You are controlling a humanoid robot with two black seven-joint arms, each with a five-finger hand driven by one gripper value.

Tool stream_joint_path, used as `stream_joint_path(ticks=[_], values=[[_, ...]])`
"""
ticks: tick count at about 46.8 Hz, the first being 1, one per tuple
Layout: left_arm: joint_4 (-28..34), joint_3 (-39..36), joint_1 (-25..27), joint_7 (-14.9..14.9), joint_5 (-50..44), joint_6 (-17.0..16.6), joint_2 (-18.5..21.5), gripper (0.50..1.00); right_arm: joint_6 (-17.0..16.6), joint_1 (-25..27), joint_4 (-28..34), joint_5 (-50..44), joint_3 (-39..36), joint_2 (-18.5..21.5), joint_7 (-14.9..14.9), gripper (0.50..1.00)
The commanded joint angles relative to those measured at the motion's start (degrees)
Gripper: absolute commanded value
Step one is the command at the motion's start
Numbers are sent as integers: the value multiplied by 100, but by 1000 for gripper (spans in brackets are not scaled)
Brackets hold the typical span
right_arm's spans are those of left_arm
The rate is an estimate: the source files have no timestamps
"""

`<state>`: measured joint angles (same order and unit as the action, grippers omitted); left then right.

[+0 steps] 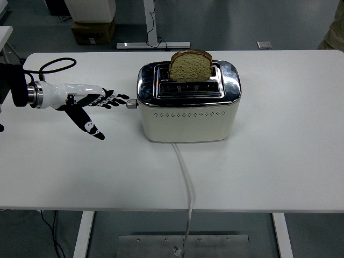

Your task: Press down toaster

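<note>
Toaster [188, 107] stood mid-desk [279, 161], one slice of bread [191, 66] upright and raised in a top slot, so the lever [131, 104] on its left end was not yet pressed. Left hand [86, 102] hovered just left of the lever, fingers [115, 99] spread flat, thumb splayed toward the near edge, holding nothing. Fingertips looked just short of the knob; contact unclear. Judgement: set fingertips on top of the knob, then push straight down until it latches, avoiding sideways force that could shove the toaster. Cord [185, 177] ran off the near edge.
</note>
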<state>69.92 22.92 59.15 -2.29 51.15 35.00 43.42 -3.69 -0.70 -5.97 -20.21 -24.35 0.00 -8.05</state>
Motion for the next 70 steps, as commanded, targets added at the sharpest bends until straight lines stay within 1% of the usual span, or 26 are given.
stream_joint_path(ticks=[1,17,26,53,70], values=[[-5,2,0,-8,0,0,-27,1000,0,0,0,-1,0,0,5,1000],[-22,-7,8,0,9,0,-45,1000,0,0,0,-1,0,0,5,1000],[-75,-7,-18,0,150,0,-159,1000,0,0,0,-1,0,0,-3,998],[-84,-7,-141,0,150,0,-176,1000,0,0,0,-1,0,0,5,1000],[-321,2,-220,-8,150,0,-247,1000,-9,9,0,-1,0,0,-3,1000]])
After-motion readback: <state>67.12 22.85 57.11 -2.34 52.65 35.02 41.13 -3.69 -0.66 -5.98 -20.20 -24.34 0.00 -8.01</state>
